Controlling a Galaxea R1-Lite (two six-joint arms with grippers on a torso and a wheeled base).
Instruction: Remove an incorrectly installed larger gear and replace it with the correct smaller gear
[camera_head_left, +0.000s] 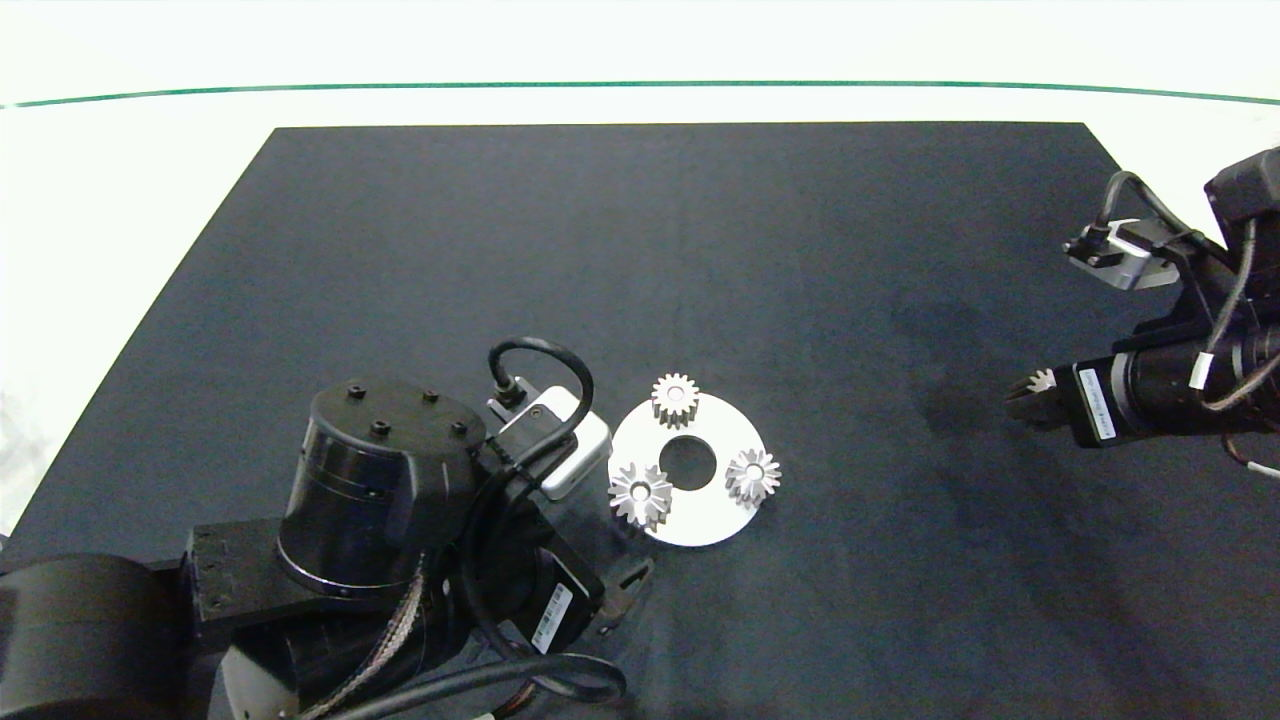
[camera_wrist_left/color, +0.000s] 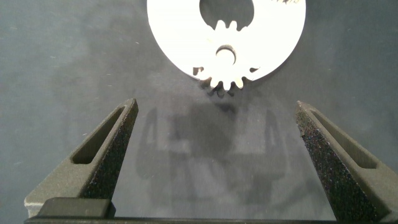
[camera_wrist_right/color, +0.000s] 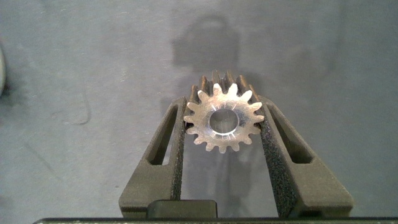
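From the head view, a white disc (camera_head_left: 700, 500) with a round centre hole lies on the dark mat (camera_head_left: 640, 250) of the counter, lower centre of the frame. Three gears sit on it: the larger gear (camera_head_left: 640, 494) at the disc's lower-left edge, overhanging the rim, a short-toothed gear (camera_head_left: 675, 399) at the top edge, and a third gear (camera_head_left: 752, 476) at the right edge.

The left end effector (camera_head_left: 625, 592) sits just below and left of the disc, mostly hidden under its own arm in the head view. The left wrist view shows what that hides: its fingers (camera_wrist_left/color: 109, 152) are spread wide over bare mat, clear of the larger gear (camera_wrist_left/color: 229, 65), whose teeth jut past the disc (camera_wrist_left/color: 180, 37). The disc's far side is cut off there.

At the right edge of the head view, the right end effector (camera_head_left: 1030, 395) hangs well apart from the disc with only a few teeth showing at its tip. The right wrist view makes it plain: its fingers (camera_wrist_right/color: 177, 149) pinch the smaller gear (camera_wrist_right/color: 222, 119) by its sides, bore facing the camera.
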